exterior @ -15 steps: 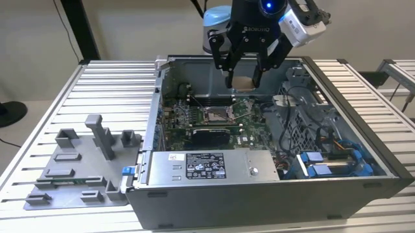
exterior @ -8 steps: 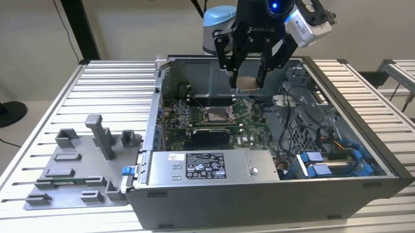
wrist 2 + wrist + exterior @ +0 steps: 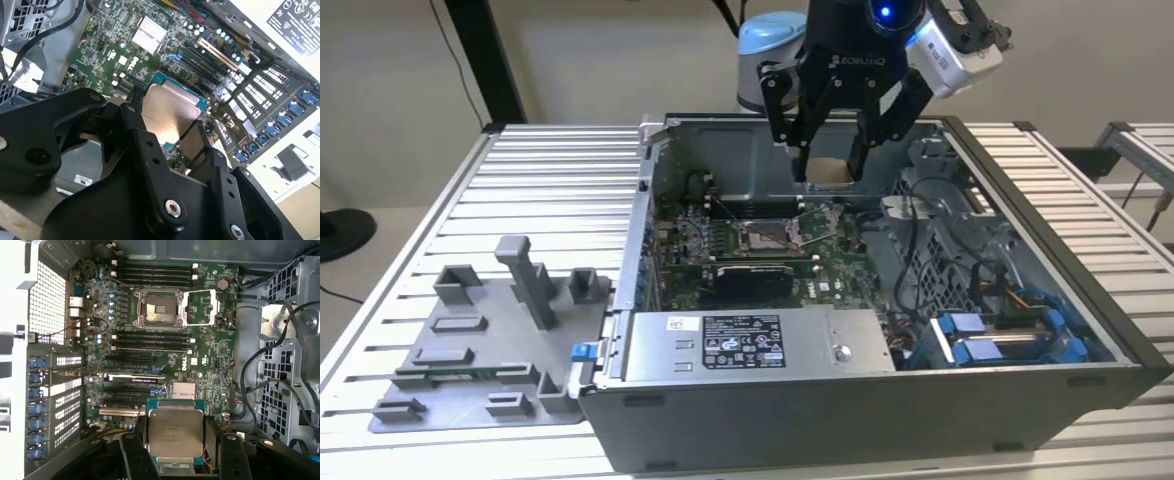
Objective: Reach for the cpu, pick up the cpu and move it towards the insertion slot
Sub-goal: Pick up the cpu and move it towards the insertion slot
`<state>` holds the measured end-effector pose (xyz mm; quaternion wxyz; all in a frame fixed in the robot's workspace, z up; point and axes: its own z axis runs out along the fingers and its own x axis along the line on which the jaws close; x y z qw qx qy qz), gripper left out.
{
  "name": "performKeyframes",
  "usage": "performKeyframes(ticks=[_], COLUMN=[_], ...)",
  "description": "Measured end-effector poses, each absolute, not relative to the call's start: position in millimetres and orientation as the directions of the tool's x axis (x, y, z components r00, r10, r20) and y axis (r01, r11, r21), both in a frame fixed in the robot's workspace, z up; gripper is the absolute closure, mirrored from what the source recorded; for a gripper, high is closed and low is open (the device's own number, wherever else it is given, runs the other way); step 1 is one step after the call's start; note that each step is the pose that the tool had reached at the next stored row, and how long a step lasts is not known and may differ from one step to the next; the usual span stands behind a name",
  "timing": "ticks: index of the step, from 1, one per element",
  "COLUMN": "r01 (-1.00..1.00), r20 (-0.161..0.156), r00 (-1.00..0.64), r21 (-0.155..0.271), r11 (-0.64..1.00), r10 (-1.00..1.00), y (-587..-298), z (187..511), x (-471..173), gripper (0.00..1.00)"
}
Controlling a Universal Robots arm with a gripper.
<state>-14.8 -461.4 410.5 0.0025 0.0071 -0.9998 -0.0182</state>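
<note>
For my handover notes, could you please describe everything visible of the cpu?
The cpu is a thin, flat square chip with a silvery metal top on a teal-green edged base. It is held by its opposite edges in the black pincer, lifted over the green motherboard inside the open computer case, not yet at the insertion slot.
</note>
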Motion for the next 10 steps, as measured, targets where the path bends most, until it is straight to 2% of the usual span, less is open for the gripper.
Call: performKeyframes(ticks=[10], r01=[-0.014], r20=[0.005], r00=[-1.0], r21=[0.036], r11=[0.999], r10=[-0.014], y=[-448.2], z=[410.5], x=[-14.7], gripper=[1.0])
